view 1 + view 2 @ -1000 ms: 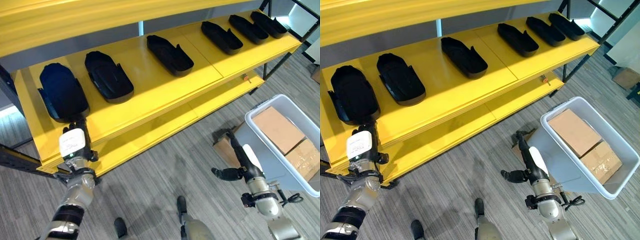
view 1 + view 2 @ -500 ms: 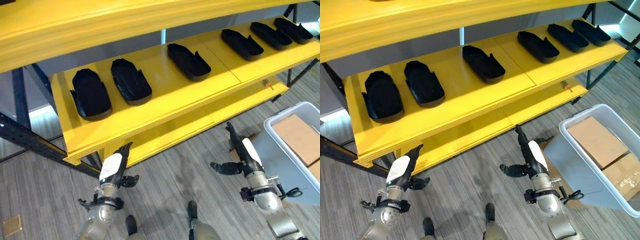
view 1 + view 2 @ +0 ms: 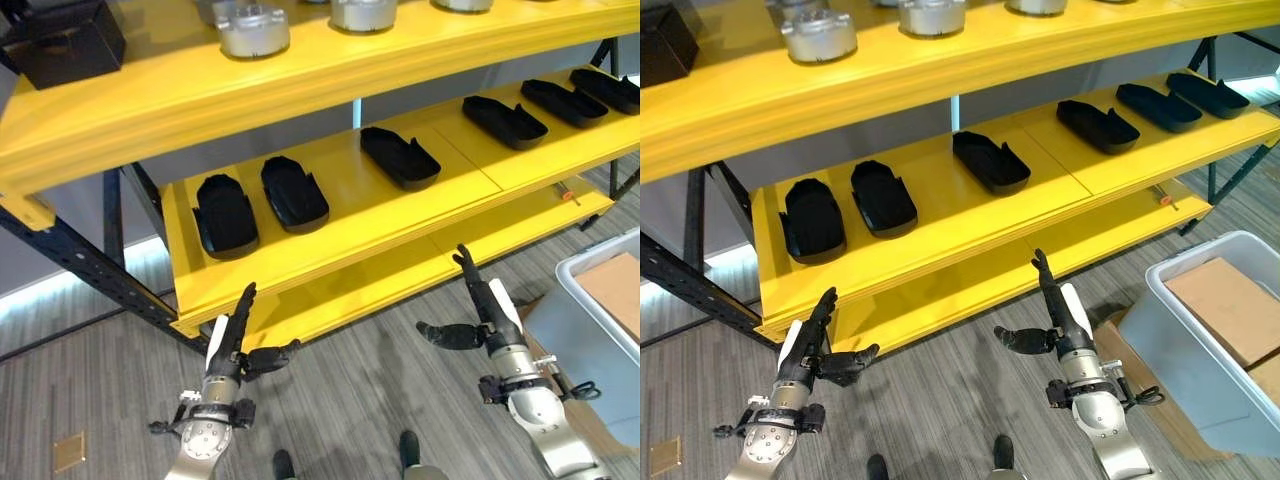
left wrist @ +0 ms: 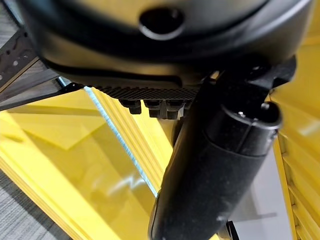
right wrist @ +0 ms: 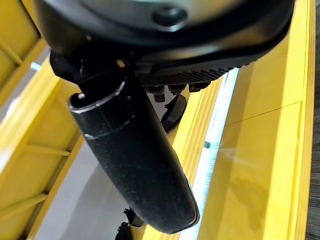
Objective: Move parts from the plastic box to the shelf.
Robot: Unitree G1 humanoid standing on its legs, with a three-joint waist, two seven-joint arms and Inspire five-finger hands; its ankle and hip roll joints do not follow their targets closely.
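In front of the yellow shelf, both hands hang over grey floor, empty. Left hand sits just below the shelf's front lip near its left end, fingers straight and pointing up toward the lip, thumb spread sideways, gripping nothing. Right hand is in front of the shelf toward the right, fingers straight too, thumb out, holding nothing. Black parts lie in a row on the shelf's middle board, well apart from both hands; the nearest one is above and behind the left fingertips, not touching. Plastic box stands on the floor in front of the shelf's right part, beside the right arm, brown cardboard inside it. Silver round pieces and a black box sit on the shelf's top board.
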